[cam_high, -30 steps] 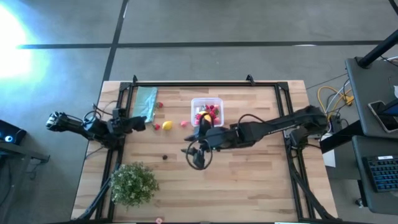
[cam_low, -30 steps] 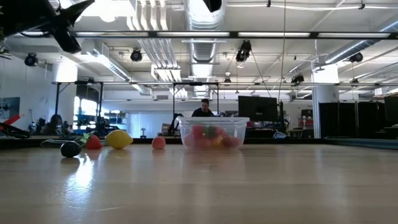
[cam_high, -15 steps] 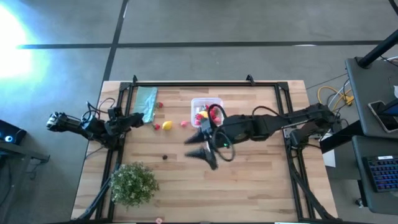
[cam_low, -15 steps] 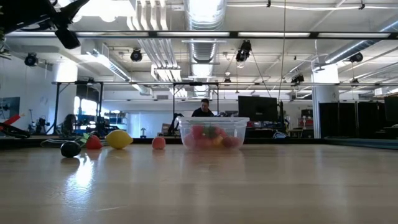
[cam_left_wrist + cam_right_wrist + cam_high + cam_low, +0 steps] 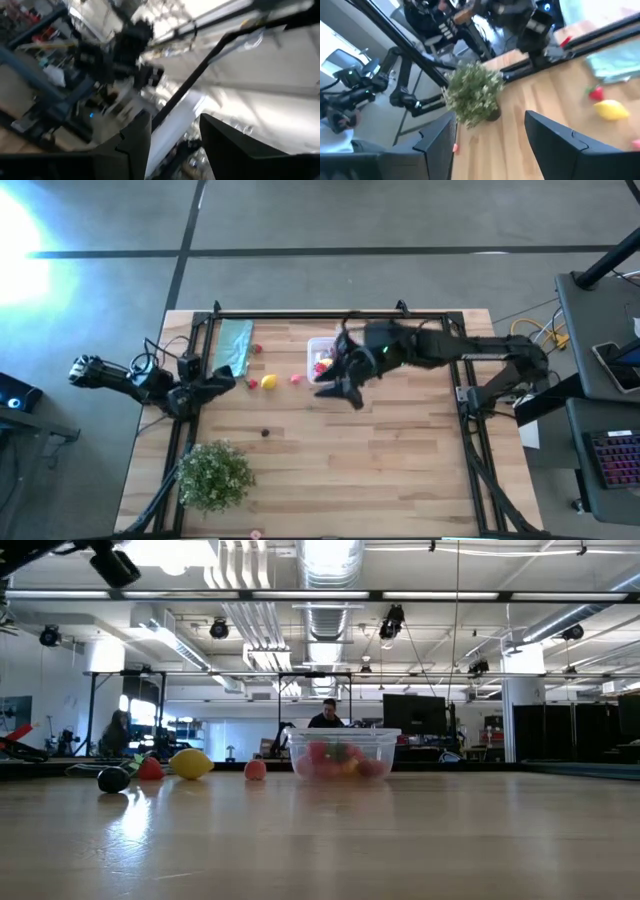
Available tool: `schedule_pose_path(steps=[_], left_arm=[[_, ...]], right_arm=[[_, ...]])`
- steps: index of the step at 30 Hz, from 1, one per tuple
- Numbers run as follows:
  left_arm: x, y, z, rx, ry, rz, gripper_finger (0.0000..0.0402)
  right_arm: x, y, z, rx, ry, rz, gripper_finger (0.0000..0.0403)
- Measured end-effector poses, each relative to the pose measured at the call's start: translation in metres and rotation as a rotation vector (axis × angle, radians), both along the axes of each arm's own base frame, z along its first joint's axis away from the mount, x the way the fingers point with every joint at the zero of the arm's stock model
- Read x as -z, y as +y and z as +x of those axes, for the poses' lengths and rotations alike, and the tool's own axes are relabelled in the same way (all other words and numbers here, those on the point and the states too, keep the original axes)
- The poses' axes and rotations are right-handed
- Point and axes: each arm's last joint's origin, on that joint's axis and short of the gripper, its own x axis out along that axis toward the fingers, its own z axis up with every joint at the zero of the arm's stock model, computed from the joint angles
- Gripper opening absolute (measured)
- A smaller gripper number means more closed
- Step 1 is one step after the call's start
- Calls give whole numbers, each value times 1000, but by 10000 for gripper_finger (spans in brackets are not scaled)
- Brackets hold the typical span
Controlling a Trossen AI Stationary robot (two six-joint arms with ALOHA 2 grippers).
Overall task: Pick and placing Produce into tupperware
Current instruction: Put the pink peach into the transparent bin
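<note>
The clear tupperware (image 5: 321,352) stands at the far middle of the table with red, pink and yellow pieces in it; it also shows in the low view (image 5: 344,753). My right arm partly covers it. My right gripper (image 5: 342,393) is open and empty just near of it, above the table. On the wood to its left lie a yellow lemon (image 5: 268,382), a pink piece (image 5: 295,379), two red pieces (image 5: 252,383) (image 5: 256,349) and a dark piece (image 5: 265,433). My left gripper (image 5: 215,383) is open and empty at the table's left edge.
A teal cloth (image 5: 235,345) lies at the far left. A green leafy bush (image 5: 215,473) stands at the near left corner. A black frame (image 5: 330,314) runs along the table's edges. Bare wood lies in the near middle and right.
My right gripper has swung from the middle of the table toward the far edge, up to the near side of the tupperware, turning about as it went. It has stayed open. The fruits and the box have kept their places.
</note>
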Motion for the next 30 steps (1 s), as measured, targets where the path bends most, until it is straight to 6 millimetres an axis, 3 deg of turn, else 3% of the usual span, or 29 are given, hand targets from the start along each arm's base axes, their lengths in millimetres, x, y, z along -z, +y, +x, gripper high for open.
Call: schedule_pose_path(steps=[7, 12, 15, 21, 30], left_arm=[[-23, -7, 19, 53, 175, 95, 155], [-30, -11, 29, 105, 198, 92, 155], [-28, -14, 37, 144, 243, 52, 155], [-23, -20, 56, 234, 340, 14, 155], [-52, -26, 76, 368, 337, 31, 155]], right_arm=[[-32, -15, -51, 8, -133, -64, 228], [-29, -14, -86, 14, -166, -69, 228], [-17, -13, -101, 22, -231, -66, 228], [26, -12, -122, 28, -434, -69, 228], [87, -11, -146, 23, -552, -128, 228]])
